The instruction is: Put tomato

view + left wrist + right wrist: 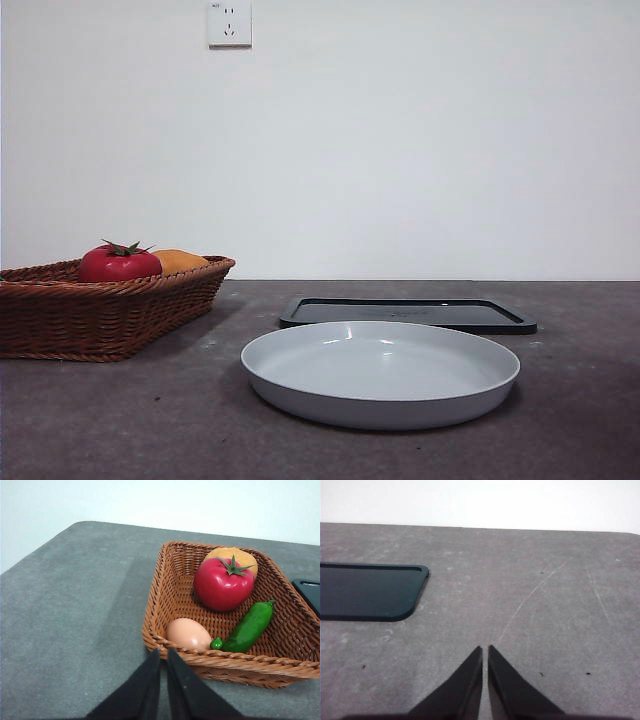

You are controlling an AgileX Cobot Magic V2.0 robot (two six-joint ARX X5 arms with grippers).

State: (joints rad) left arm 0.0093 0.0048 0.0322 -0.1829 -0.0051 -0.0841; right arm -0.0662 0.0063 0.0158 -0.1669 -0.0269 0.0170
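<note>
My left hand (163, 652), jaws together, hangs short of the basket (165, 635); I should open wide, clear the rim, and close around the tomato (223, 584); my right hand (485, 650) waits, jaws together.

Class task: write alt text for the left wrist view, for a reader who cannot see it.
A wicker basket on a grey table holds a red tomato, an orange item behind it, a green cucumber and an egg. The left hand, jaws shut, sits just outside the basket's near rim.
</note>
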